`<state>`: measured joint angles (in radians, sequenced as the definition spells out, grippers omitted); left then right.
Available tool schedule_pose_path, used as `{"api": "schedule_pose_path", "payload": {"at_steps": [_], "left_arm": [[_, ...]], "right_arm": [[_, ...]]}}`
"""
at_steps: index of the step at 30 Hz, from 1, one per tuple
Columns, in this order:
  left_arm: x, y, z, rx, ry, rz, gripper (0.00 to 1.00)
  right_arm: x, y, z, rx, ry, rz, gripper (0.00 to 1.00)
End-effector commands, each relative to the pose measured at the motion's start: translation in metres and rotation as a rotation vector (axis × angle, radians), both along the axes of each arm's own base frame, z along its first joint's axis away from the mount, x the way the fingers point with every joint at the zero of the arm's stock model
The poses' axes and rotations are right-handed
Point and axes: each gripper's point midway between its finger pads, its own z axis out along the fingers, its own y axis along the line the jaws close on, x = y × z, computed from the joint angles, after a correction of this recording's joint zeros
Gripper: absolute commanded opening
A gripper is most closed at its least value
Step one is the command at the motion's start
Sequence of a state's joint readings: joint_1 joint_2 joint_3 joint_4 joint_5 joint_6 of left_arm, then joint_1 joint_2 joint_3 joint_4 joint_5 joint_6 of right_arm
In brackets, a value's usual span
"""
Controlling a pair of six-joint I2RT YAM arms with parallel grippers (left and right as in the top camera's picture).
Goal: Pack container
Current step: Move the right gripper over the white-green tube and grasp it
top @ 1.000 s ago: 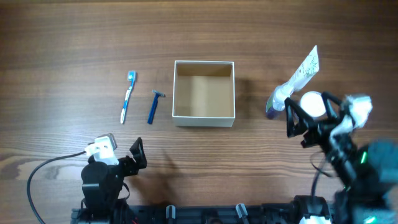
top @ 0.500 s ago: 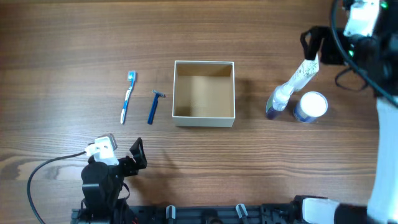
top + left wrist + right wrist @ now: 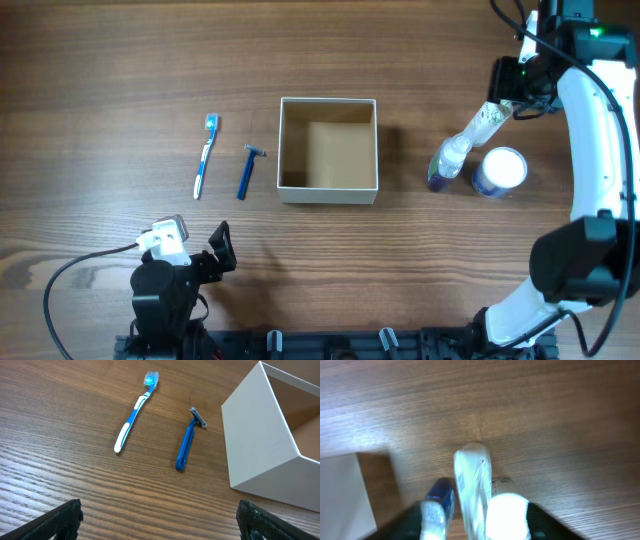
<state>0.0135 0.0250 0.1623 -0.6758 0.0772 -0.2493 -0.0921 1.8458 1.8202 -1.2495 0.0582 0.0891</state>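
The container (image 3: 328, 182) is a square white-walled box with a tan inside, at the table's middle; its wall also shows in the left wrist view (image 3: 255, 450). A blue toothbrush (image 3: 205, 156) and a blue razor (image 3: 246, 172) lie left of it. A white tube (image 3: 487, 118), a blue bottle (image 3: 446, 166) and a white-lidded jar (image 3: 499, 171) lie right of it. My right gripper (image 3: 508, 80) hovers over the tube's far end; in the blurred right wrist view its open fingers (image 3: 475, 527) span the tube (image 3: 472, 475), bottle (image 3: 439, 497) and jar lid (image 3: 507, 512). My left gripper (image 3: 220, 250) is open and empty near the front edge.
In the left wrist view the toothbrush (image 3: 132, 415) and razor (image 3: 188, 442) lie on bare wood ahead of the open fingers (image 3: 157, 525). The right arm's white link (image 3: 600, 130) reaches along the table's right side. A cable (image 3: 80, 265) trails by the left arm.
The right arm has swung from the front right, by the jar, up to the far right, and now sits above the tube's far end. The left arm and all objects have not moved.
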Motion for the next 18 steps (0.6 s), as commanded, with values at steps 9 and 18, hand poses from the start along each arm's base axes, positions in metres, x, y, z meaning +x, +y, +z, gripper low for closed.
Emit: {"api": "schedule_pose_path", "payload": {"at_steps": [9,18], "left_arm": [[0.0,-0.003,0.001,-0.002,-0.009,-0.014,1.0],[0.0,-0.003,0.001,-0.002,-0.009,-0.014,1.0]], "right_arm": [[0.015,-0.006,0.021,-0.013,-0.106,-0.033,0.04],[0.015,0.034,0.153,0.041,-0.541,0.079,0.04]]}}
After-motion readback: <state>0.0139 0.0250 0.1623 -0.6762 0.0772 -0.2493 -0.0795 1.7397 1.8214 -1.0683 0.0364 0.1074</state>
